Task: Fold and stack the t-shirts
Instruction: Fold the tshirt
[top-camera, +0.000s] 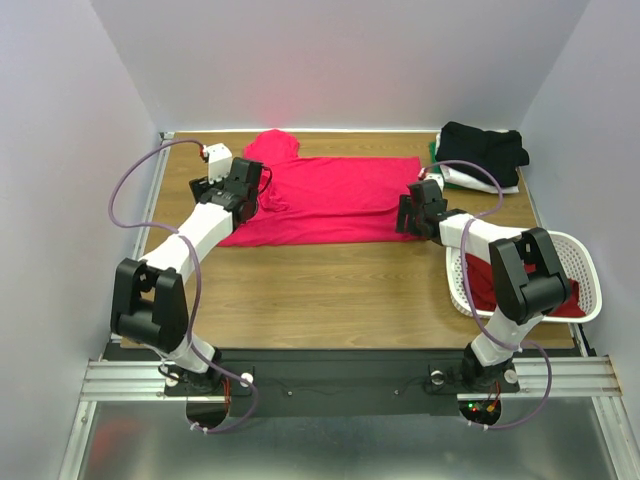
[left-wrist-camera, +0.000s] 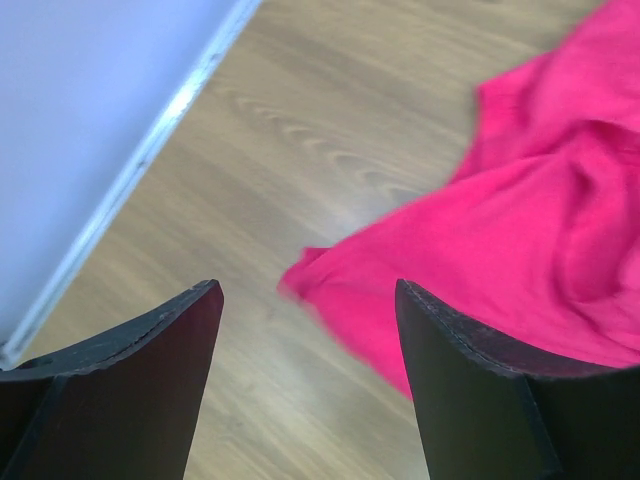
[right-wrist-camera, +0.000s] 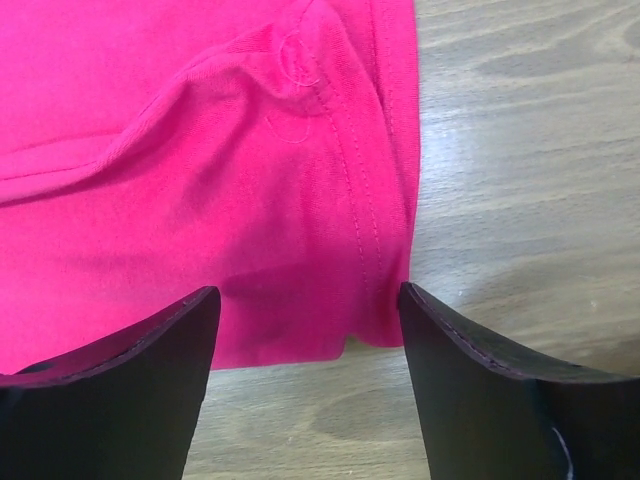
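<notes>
Left claw (left-wrist-camera: 308, 296) and right claw (right-wrist-camera: 308, 298) both wide open, empty, at opposite ends of pink-red t-shirt (top-camera: 330, 200). Basket (top-camera: 586, 252) just right of right claw holds darker red t-shirt (top-camera: 478, 284).

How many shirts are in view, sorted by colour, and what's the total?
Pink-red shirt, partly folded: 1
Darker red shirt, in the basket: 1
Black shirt, folded, far right: 1
White shirt, under the black one: 1
Green shirt, only an edge showing: 1
Total: 5
</notes>
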